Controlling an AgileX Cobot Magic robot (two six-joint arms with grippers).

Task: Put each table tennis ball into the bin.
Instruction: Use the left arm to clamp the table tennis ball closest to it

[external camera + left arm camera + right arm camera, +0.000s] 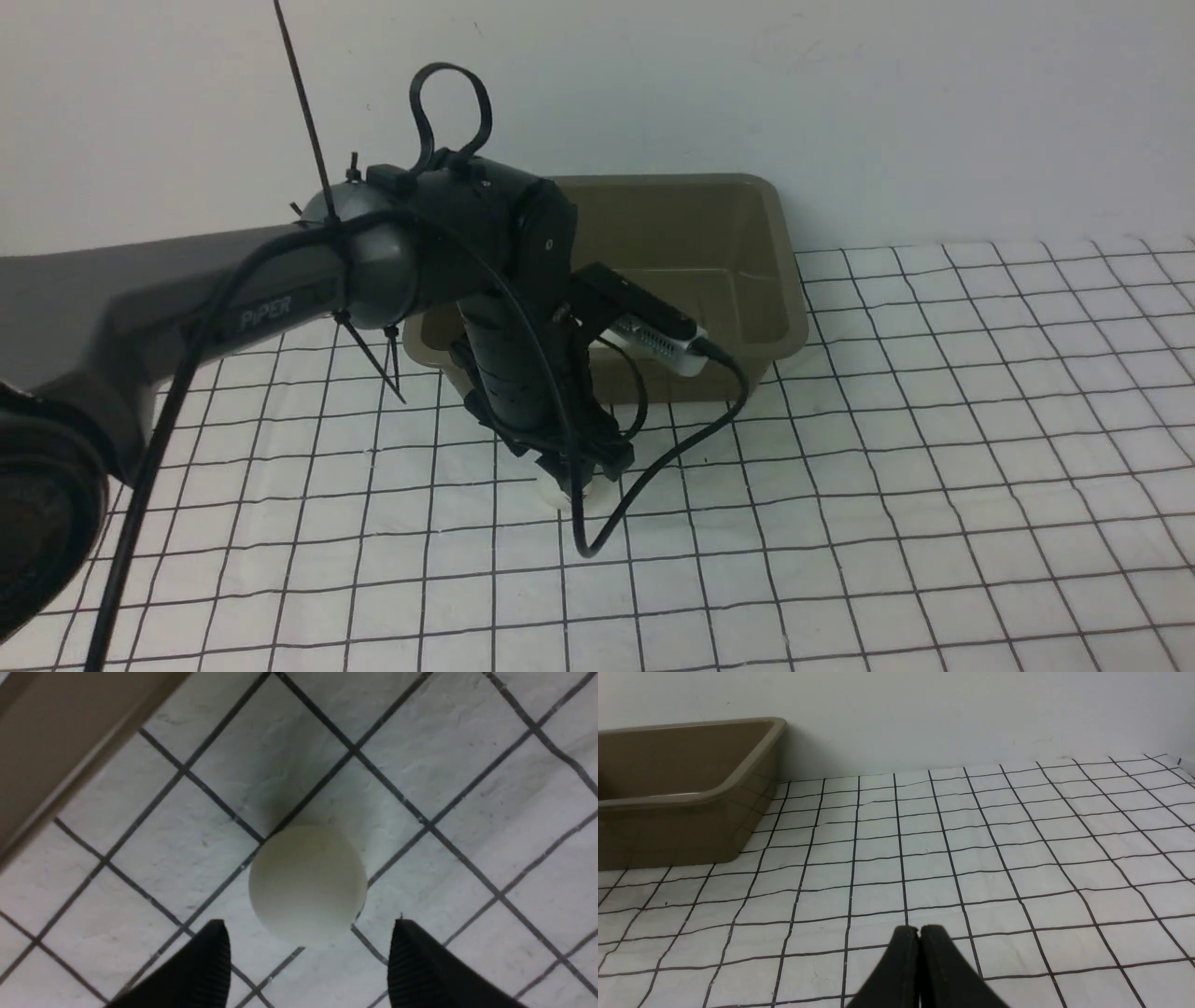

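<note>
Showing the left gripper (574,471) pointing straight down over the gridded worktop (934,420), left of centre in the front view, on the near side of the bin (780,280) and close to its near wall. Holding its jaws wide apart, with the two black fingers (205,970) flanking one white table tennis ball (307,884) and a strip of worktop showing between each fingertip and the ball; gripping nothing. Locating that ball on the worktop over a crossing of dark grid lines, just on the near side of the bin and apart from it, casting a soft shadow beside itself. Hiding most of the ball in the front view behind the gripper, leaving only a pale edge visible beneath the fingertips. Placing the olive-brown bin at the far side of the worktop against the pale wall (934,112), its long rim running left to right. Showing the left arm (187,299) reaching in from the near left, with a black cable (653,467) looping down beside the gripper. Showing the right gripper (919,933), seen only in its own wrist view, above the worktop and well apart from the bin, its two fingers pressing together tip to tip and clasping nothing.
</note>
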